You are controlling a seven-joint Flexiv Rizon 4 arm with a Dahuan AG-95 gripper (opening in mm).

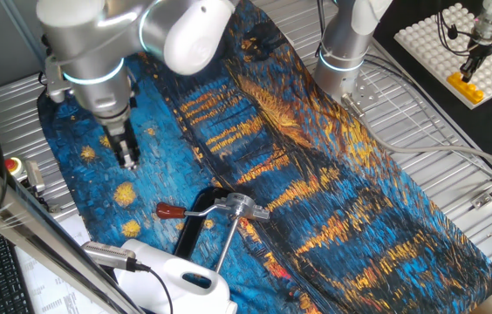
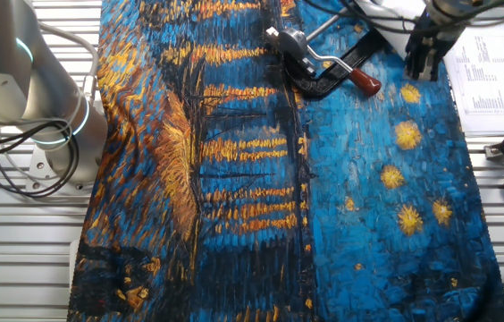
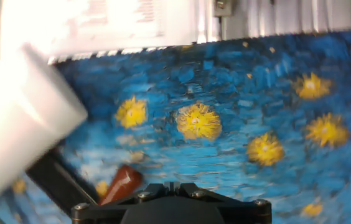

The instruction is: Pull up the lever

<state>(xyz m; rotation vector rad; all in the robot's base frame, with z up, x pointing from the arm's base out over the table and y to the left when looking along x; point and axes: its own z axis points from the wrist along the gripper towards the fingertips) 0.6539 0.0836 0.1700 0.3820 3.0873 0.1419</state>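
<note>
Thin silver lever [image 1: 195, 211] with glossy dark-red knob on painted cloth [image 1: 333, 192]; black pincer [image 1: 127, 154] apart from it, closed.

Nothing I can read: the printed sheet [image 2: 493, 76] beside the starry cloth [image 2: 261, 197] seems too blurred.

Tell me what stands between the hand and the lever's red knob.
Nothing visible does. The hand hangs above the blue cloth, apart from the lever; only bare cloth lies between it and the knob. The white jug sits beyond the lever.
</note>
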